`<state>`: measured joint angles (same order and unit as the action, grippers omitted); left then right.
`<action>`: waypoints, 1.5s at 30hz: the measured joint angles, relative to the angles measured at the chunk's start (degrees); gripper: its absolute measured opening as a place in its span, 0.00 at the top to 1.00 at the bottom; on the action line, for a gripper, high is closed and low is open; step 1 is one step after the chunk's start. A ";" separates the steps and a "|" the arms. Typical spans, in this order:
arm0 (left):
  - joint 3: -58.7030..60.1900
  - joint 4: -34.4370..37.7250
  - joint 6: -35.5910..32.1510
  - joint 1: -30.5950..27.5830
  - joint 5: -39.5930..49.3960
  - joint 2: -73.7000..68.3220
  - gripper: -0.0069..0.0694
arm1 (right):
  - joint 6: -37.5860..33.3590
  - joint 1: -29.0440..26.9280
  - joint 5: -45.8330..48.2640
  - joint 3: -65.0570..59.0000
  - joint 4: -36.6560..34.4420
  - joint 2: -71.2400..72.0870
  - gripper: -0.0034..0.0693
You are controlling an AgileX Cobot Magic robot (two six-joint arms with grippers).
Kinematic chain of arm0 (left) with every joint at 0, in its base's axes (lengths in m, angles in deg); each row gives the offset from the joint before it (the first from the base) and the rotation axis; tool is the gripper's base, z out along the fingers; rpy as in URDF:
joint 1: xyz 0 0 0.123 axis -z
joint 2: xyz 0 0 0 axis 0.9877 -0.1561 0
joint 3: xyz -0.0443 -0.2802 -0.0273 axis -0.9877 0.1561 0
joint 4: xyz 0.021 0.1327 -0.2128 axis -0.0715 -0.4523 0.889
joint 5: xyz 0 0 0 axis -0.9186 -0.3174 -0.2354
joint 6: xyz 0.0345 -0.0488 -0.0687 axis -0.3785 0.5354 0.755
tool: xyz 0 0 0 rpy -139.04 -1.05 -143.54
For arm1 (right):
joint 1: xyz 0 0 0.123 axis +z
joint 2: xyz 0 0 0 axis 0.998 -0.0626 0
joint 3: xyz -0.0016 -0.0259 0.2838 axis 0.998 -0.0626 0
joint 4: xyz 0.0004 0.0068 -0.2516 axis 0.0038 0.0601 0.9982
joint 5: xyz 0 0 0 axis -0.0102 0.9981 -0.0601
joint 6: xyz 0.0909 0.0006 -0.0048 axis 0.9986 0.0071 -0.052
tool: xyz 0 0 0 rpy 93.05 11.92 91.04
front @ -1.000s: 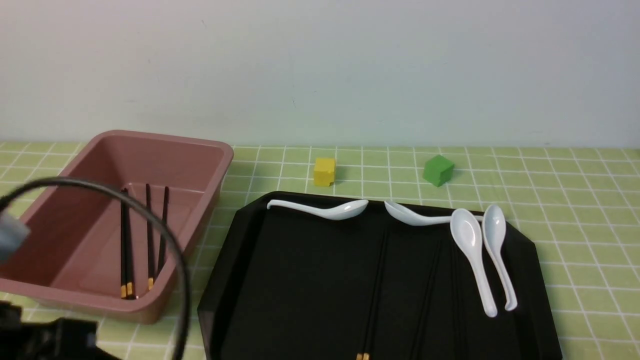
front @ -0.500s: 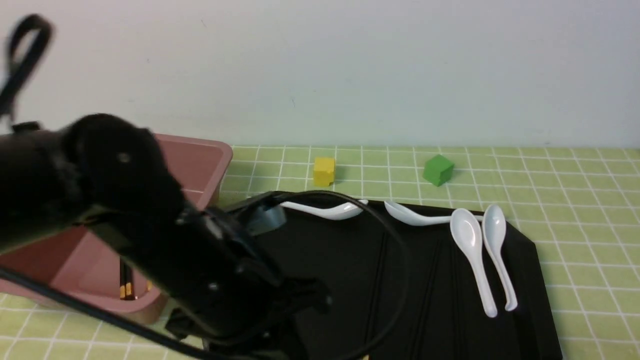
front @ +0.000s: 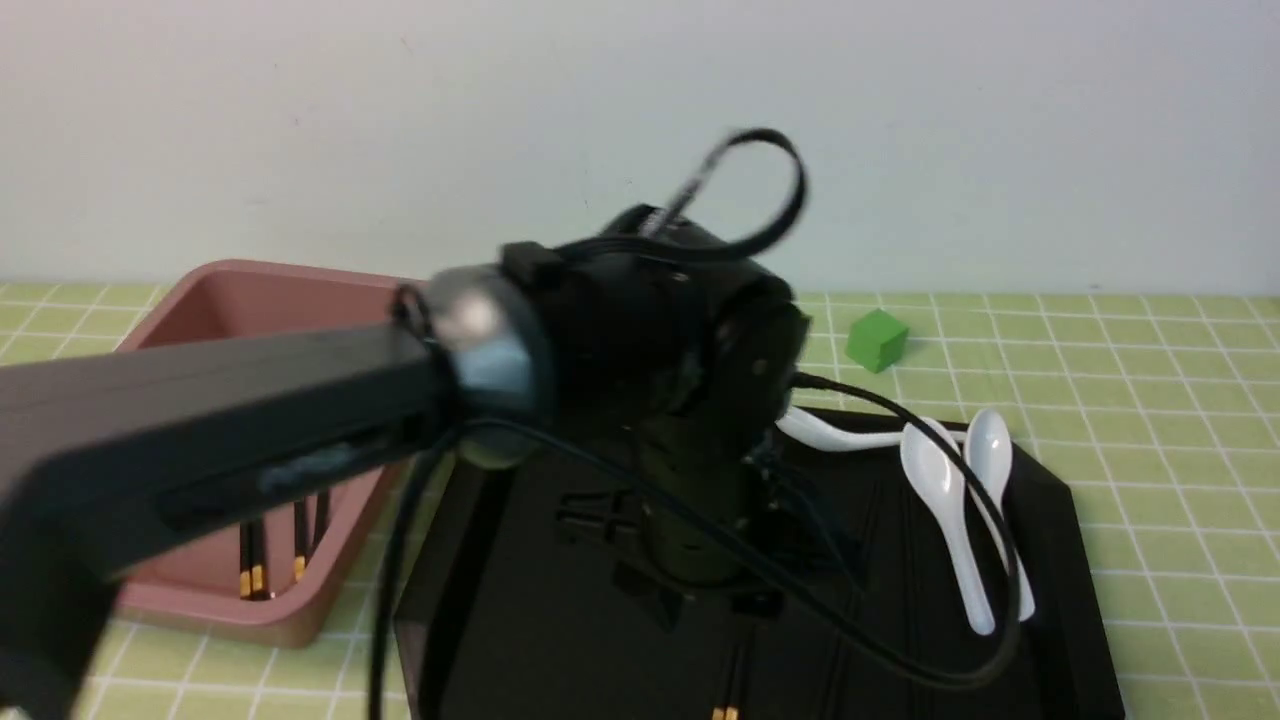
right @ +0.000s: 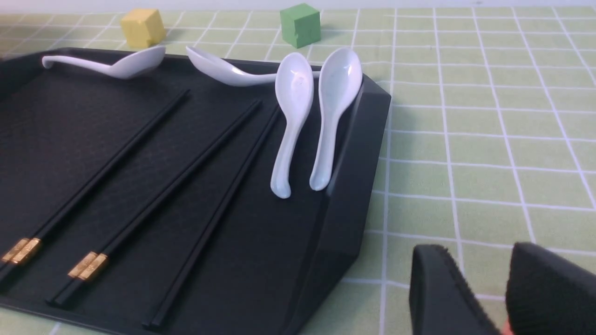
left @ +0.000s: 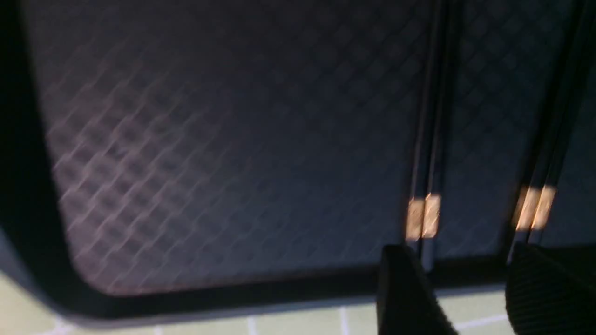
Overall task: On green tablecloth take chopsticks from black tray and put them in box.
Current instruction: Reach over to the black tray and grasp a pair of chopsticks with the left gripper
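Green tablecloth (front: 1150, 400), pale wall (front: 1000, 150), black tray (right: 354, 186), left tool (left: 461, 260) apparently parted

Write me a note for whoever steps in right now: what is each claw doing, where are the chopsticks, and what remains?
Left claw: open, empty, over the black tray, by the gold ends of two pairs.
Right claw: open, empty, over the green tablecloth beside the tray.
Done: some chopsticks lie in the box; the arm hides the count.
Left: two gold-banded pairs and at least one more stick on the tray go to the box. The white spoons stay.
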<state>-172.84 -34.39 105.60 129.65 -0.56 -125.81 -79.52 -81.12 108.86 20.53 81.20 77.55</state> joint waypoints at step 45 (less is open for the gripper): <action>-18.37 -6.67 -2.91 -5.92 7.83 4.01 0.76 | 0.00 0.00 0.00 0.00 0.00 0.00 0.62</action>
<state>-191.21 -41.06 102.70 123.73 7.27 -121.80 -79.52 -81.12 108.86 20.53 81.20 77.55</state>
